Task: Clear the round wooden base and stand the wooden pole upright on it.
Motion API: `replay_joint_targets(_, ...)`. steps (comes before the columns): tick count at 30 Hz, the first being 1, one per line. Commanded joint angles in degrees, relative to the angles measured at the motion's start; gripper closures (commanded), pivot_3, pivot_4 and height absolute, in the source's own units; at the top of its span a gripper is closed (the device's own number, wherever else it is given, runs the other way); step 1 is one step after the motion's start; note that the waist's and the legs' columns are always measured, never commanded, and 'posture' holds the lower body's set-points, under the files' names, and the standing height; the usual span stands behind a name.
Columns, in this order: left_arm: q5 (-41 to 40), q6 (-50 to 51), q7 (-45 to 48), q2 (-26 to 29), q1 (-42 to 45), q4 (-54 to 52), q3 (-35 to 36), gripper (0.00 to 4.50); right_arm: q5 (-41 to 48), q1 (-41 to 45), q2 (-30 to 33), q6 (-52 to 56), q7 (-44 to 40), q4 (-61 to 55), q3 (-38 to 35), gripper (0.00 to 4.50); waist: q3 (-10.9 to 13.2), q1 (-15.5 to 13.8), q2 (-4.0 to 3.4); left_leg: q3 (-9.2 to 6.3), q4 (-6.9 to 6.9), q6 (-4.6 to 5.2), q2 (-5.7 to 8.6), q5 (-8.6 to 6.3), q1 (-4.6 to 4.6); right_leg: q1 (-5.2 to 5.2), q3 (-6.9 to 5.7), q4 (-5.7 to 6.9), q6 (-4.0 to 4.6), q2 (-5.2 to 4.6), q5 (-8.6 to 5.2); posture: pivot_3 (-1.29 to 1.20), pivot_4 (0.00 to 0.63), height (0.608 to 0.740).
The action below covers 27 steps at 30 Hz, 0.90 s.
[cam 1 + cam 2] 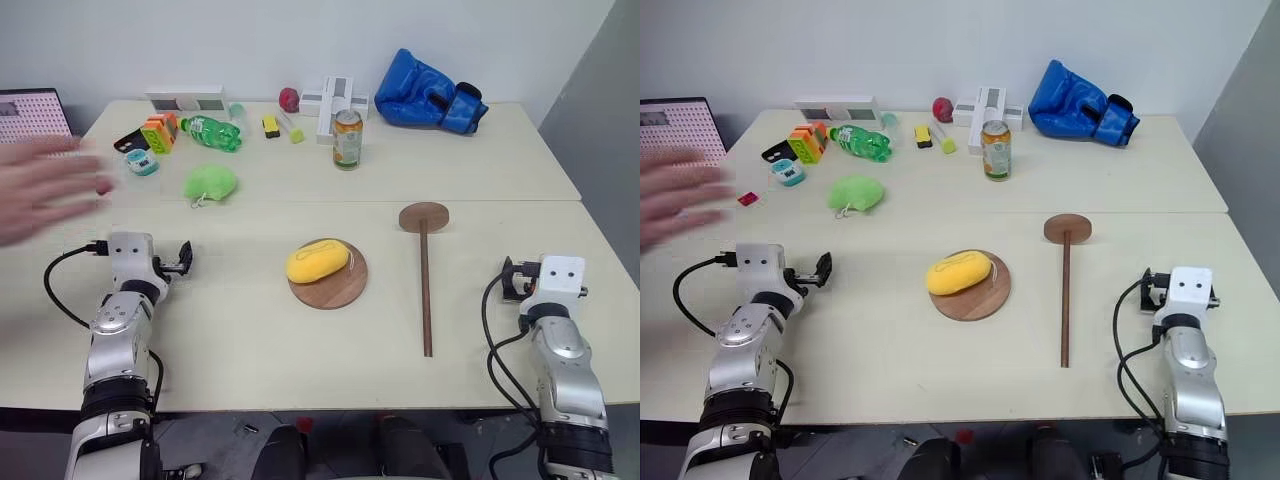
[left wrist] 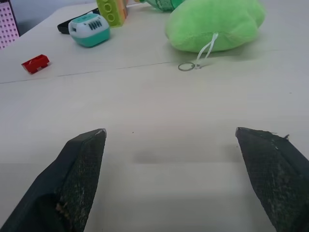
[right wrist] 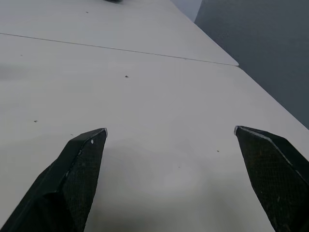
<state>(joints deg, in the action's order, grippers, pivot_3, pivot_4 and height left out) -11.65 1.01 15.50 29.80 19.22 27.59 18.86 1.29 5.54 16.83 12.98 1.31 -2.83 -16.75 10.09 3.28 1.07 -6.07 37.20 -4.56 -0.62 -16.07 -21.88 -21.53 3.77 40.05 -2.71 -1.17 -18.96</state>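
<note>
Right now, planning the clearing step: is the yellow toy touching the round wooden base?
Touching. The left eye view shows the yellow toy lying on the round wooden base.

A person's hand (image 1: 40,190) — blurred, cut off at the left edge.

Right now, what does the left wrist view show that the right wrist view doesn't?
Left wrist view: a green plush toy, a teal gadget and a small red piece ahead of the left gripper. Right wrist view: a corner of the table with a grey surface beyond, ahead of the right gripper. Shared: open black fingers over bare cream tabletop.
</note>
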Motion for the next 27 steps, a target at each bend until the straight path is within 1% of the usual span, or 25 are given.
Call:
replay_joint_targets(1, -0.9, 0.1, 0.9, 0.8, -1.1, -3.0, 1.3, 0.00, 0.0, 0.0, 1.3, -0.7, -0.7, -1.7, -0.8, 0.05, 0.0, 0.0, 0.00, 0.00, 0.00, 0.00, 0.00, 0.00, 0.00, 0.00, 0.00, 0.00, 0.00, 0.00, 0.00, 0.00, 0.150, 0.740)
replay_joint_targets(6, -2.2, 1.2, 2.1, 1.2, -2.5, -6.2, 1.7, 0.00, 0.0, -0.6, 1.5, 0.3, -1.1, -4.0, -0.5, 0.05, 0.0, 0.0, 0.00, -0.02, 0.00, 0.00, -0.01, 0.00, -0.01, 0.00, -0.01, 0.00, 0.00, 0.00, 0.00, 0.00, 0.150, 0.740)
replay_joint_targets(8, -10.7, 9.2, 12.5, 4.8, -3.7, -18.9, 0.6, 0.00, 3.8, -2.5, 4.4, 3.9, -8.6, -11.4, 1.7, 0.05, 0.0, 0.0, 0.00, -0.01, 0.00, 0.00, 0.00, 0.00, -0.01, 0.00, 0.00, 0.00, 0.00, 0.00, 0.00, 0.00, 0.150, 0.740)
replay_joint_targets(9, -13.5, 12.1, 15.9, 6.0, -4.0, -23.0, 0.2, 0.00, 5.2, -3.2, 5.3, 5.3, -11.2, -13.8, 2.2, 0.05, 0.0, 0.0, 0.00, -0.02, -0.01, 0.00, -0.02, 0.00, -0.11, -0.07, 0.00, -0.01, 0.00, 0.00, 0.00, 0.00, 0.150, 0.740)
replay_joint_targets(10, -17.9, 17.2, 19.9, 7.4, -3.1, -26.8, -0.7, 0.00, 9.5, -4.3, 6.4, 7.7, -15.5, -18.3, 3.1, 0.05, 0.0, 0.1, 0.01, -0.01, 0.01, 0.00, -0.03, 0.00, -0.10, -0.07, -0.01, 0.02, 0.00, 0.01, 0.00, 0.00, 0.150, 0.740)
replay_joint_targets(11, -20.4, 20.6, 21.9, 8.2, -2.5, -28.6, -1.2, 0.00, 12.4, -4.9, 7.0, 9.4, -18.0, -21.1, 3.5, 0.05, 0.0, 0.0, 0.01, -0.07, 0.00, -0.01, -0.05, 0.00, -0.22, -0.14, -0.05, -0.02, 0.00, 0.02, 0.00, 0.00, 0.150, 0.740)
replay_joint_targets(12, -23.1, 25.0, 25.2, 9.7, -1.0, -30.8, -3.3, 0.00, 17.5, -5.3, 8.3, 13.0, -20.9, -25.7, 3.7, 0.05, 0.0, 0.0, 0.00, -0.11, 0.01, -0.01, -0.06, 0.00, -0.23, -0.12, -0.08, -0.01, 0.00, 0.02, 0.00, 0.00, 0.150, 0.740)
replay_joint_targets(13, -24.8, 28.1, 27.4, 10.8, 0.0, -32.4, -4.7, 0.00, 20.9, -5.5, 9.2, 15.7, -22.8, -28.8, 3.7, 0.05, 0.0, -0.1, -0.05, -0.13, 0.01, 0.00, -0.06, 0.00, -0.13, 0.00, -0.11, -0.04, 0.00, 0.02, 0.00, 0.00, 0.150, 0.740)
replay_joint_targets(16, -26.8, 32.9, 30.6, 12.1, 2.5, -33.6, -7.1, 0.00, 26.8, -5.7, 12.0, 20.9, -26.4, -33.6, 3.7, 0.05, -0.1, 0.0, -0.24, -0.11, 0.02, 0.01, 0.02, -0.01, 0.14, 0.30, -0.08, -0.08, 0.00, 0.01, -0.01, 0.00, 0.150, 0.740)
replay_joint_targets(18, -26.6, 35.4, 36.9, 11.3, 7.8, -31.9, -13.8, 0.00, 33.6, -5.2, 15.2, 25.4, -30.9, -38.4, 5.7, 0.05, -0.1, 0.0, -0.24, -0.10, 0.01, 0.02, 0.03, -0.01, 0.21, 0.38, -0.08, -0.12, -0.01, 0.02, -0.01, 0.00, 0.150, 0.740)
replay_joint_targets(20, -23.3, 34.0, 41.3, 10.4, 11.5, -28.4, -19.1, 0.00, 36.4, -3.8, 17.1, 27.3, -33.0, -40.9, 8.0, 0.05, -0.1, -0.1, -0.21, -0.16, 0.04, 0.04, 0.04, 0.01, 0.13, 0.32, -0.15, -0.10, 0.00, 0.08, -0.02, 0.00, 0.150, 0.740)
replay_joint_targets(22, -15.1, 25.5, 45.3, 8.8, 14.8, -22.3, -26.2, 0.00, 38.3, -2.2, 17.6, 29.0, -33.1, -42.6, 10.4, 0.05, -0.1, -0.1, -0.21, -0.22, 0.10, 0.05, 0.02, 0.01, 0.09, 0.33, -0.19, -0.09, 0.00, 0.11, -0.02, 0.00, 0.150, 0.740)
replay_joint_targets(23, -11.3, 20.7, 45.8, 7.1, 16.6, -18.0, -28.9, 0.00, 38.4, -1.8, 17.5, 29.4, -32.7, -43.0, 11.6, 0.05, -0.1, -0.1, -0.20, -0.20, 0.10, 0.05, 0.03, 0.01, 0.11, 0.33, -0.18, -0.09, 0.00, 0.10, -0.01, 0.00, 0.150, 0.740)
replay_joint_targets(24, -9.2, 17.5, 46.3, 5.3, 18.3, -13.7, -30.2, 0.00, 38.6, -1.5, 17.1, 29.9, -32.1, -43.3, 12.4, 0.05, -0.1, -0.1, -0.19, -0.19, 0.11, 0.05, 0.04, 0.01, 0.10, 0.33, -0.18, -0.10, 0.00, 0.11, -0.01, 0.00, 0.150, 0.740)
replay_joint_targets(27, -5.7, 11.8, 47.0, 1.7, 21.6, -4.7, -31.1, 0.00, 38.6, -1.1, 16.7, 30.7, -30.4, -44.3, 13.6, 0.05, -0.1, 0.1, -0.18, -0.18, 0.11, 0.06, 0.03, 0.01, 0.03, 0.25, -0.16, -0.13, 0.00, 0.11, -0.02, 0.00, 0.150, 0.740)
